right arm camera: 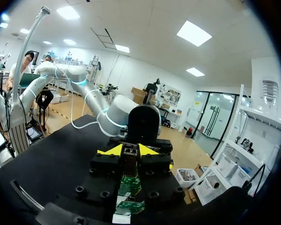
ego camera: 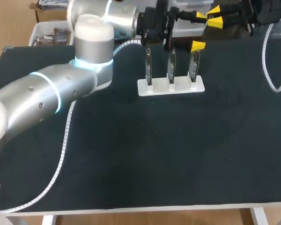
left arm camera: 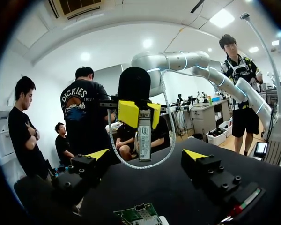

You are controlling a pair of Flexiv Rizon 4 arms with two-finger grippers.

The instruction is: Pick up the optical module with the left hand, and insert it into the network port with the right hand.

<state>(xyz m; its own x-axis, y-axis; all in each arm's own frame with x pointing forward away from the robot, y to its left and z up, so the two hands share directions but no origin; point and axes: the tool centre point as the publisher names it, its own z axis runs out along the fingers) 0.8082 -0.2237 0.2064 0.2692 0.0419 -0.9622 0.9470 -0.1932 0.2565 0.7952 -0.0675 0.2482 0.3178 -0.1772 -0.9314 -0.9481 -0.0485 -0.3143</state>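
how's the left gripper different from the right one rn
The left gripper is open and spread wide, while the right gripper is shut and set narrow. The left holds nothing, while the right holds the module upright. Both have yellow tips, and they face each other.

Silver optical module [left arm camera: 144, 136], white rack [ego camera: 171, 87], matte black table [ego camera: 154, 154].
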